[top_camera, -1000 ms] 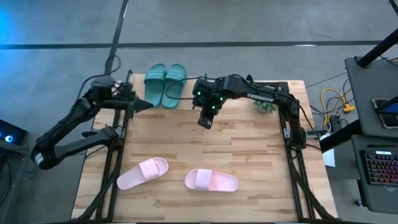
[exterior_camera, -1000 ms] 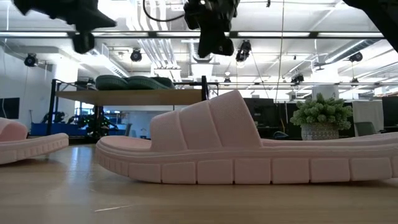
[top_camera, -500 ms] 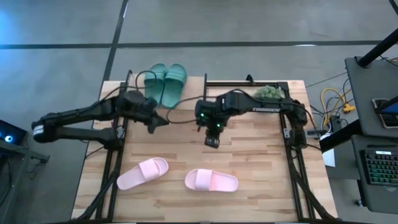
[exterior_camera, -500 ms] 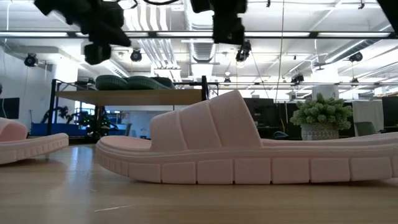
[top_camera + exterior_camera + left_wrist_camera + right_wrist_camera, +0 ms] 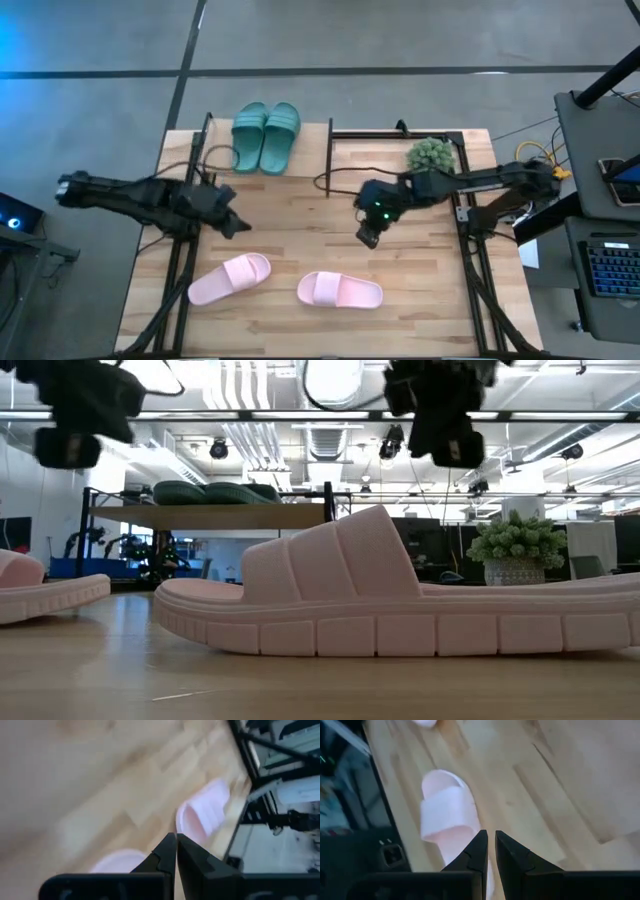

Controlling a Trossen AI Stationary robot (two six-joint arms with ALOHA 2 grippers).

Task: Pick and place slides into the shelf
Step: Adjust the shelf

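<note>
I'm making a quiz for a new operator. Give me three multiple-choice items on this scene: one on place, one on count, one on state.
1. Where is the teal pair?
A. on the shelf
B. mid-table
C. on the floor

2. How many pink slides lie on the table?
A. one
B. two
C. four

3. What does the right hand hold?
A. a pink slide
B. the plant
C. nothing

Answers: 1 A, both teal slides lie on the shelf's top board. 2 B, one beside the other near the front edge. 3 C, its fingers are shut and empty above the table.
</note>
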